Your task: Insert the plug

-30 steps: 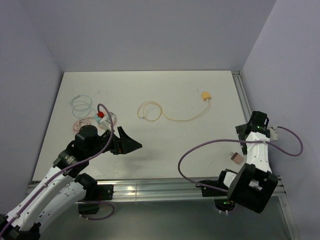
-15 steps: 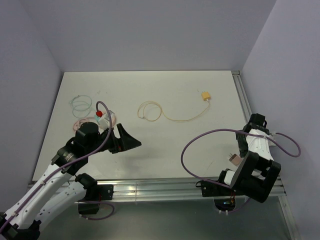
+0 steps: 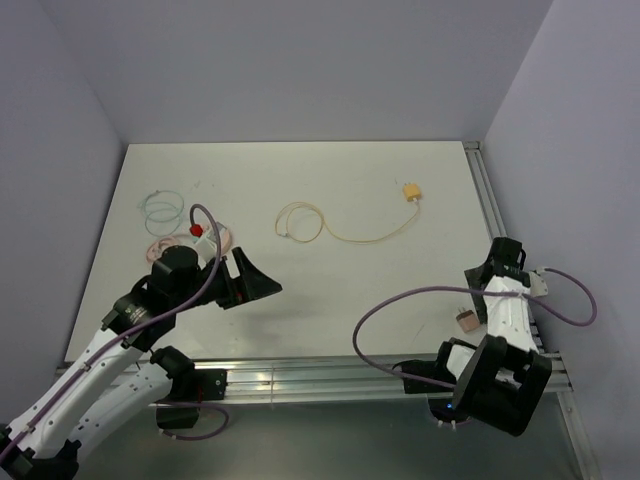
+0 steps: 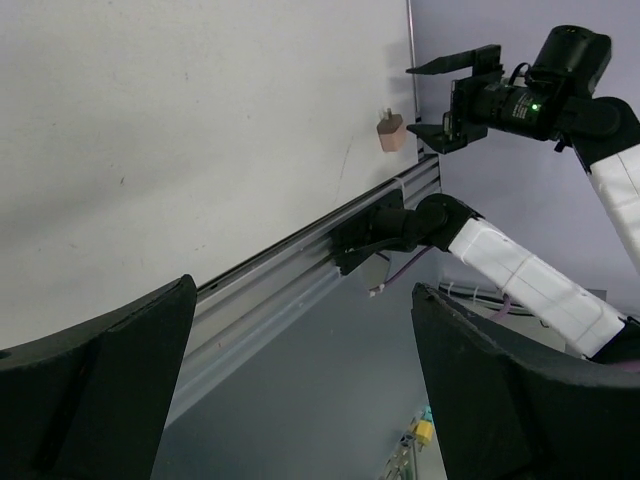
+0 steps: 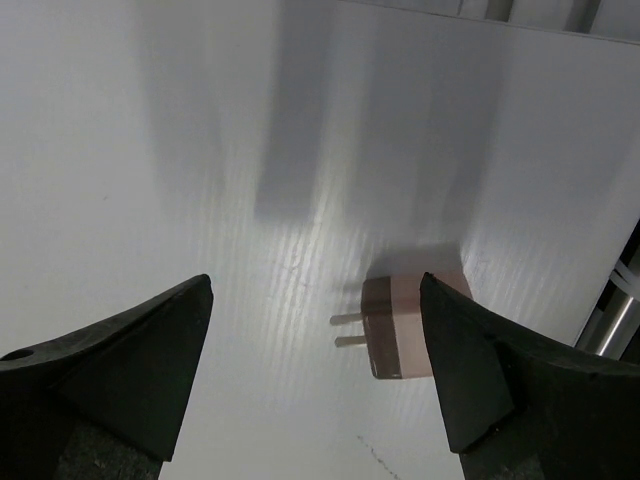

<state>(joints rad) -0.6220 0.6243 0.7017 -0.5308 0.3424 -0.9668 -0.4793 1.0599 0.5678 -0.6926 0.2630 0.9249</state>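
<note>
The plug (image 3: 465,322) is a small pinkish-brown block with two metal prongs, lying on the white table near the front right edge. In the right wrist view the plug (image 5: 405,325) lies below and between the fingers, nearer the right finger, with its prongs pointing left. My right gripper (image 3: 478,298) hangs just above it, open and touching nothing; the jaws (image 5: 315,285) stand wide apart. My left gripper (image 3: 268,288) is open and empty over the front left of the table. The left wrist view shows the plug (image 4: 389,132) far off, under the right gripper (image 4: 440,100).
A thin yellow cable (image 3: 345,235) with a yellow connector (image 3: 410,192) lies mid-table. Green and pink cable loops (image 3: 160,210) sit at the left. Metal rails run along the front edge (image 3: 300,378) and right edge (image 3: 488,200).
My right arm has swung in and lowered, so its gripper now sits over the plug. The plug lies slightly lower-left than before. The left arm has barely shifted.
</note>
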